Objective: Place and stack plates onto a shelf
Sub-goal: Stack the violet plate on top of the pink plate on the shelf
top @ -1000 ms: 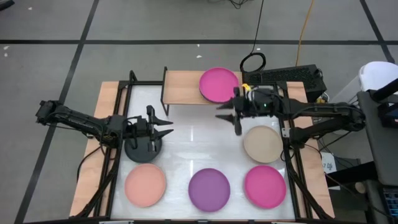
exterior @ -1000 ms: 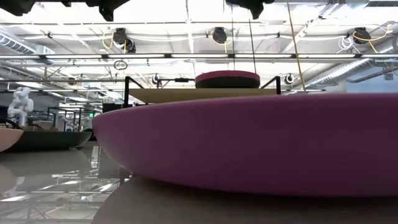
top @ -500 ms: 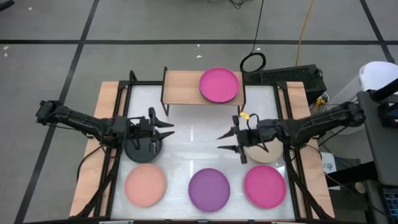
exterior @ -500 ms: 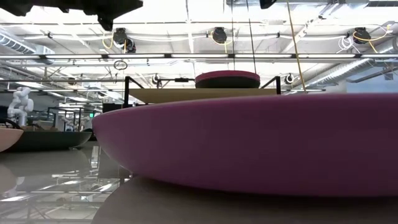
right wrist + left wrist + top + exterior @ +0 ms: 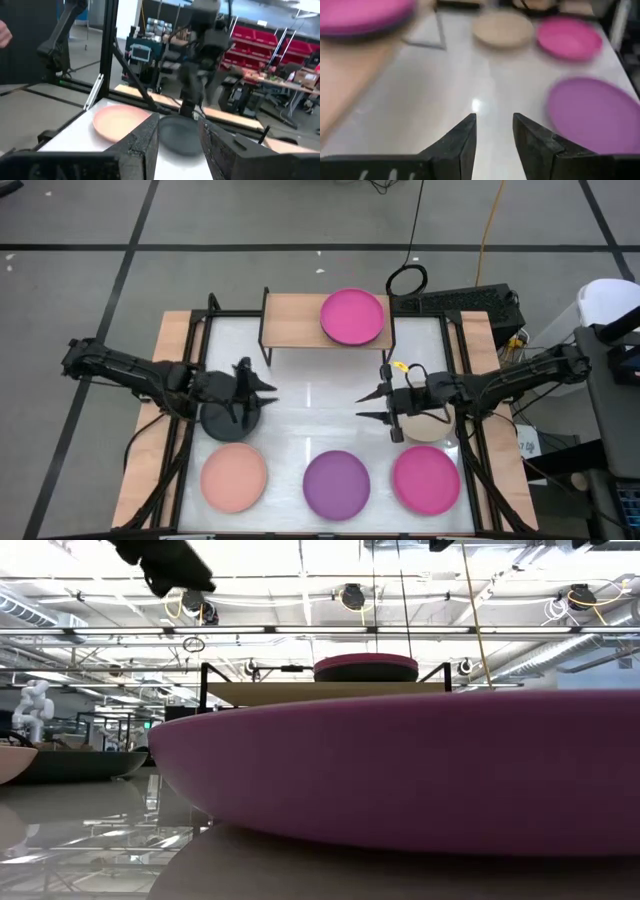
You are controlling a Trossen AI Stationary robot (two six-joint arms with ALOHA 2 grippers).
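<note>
Setting: robotics lab or industrial workshop | Floor: grey concrete with black tape lines | Ceiling: exposed pipes, ducts and hanging cables | Far background: red storage bins on racks, cluttered workbench, small monitor screen | Bench: white tabletop with wooden edges on black metal frame

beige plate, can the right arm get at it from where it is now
Probably yes. The right gripper hangs open, empty, just left of the beige plate, the arm's wrist already over it. Nothing lies on that plate, and the pink plate sits apart.
</note>
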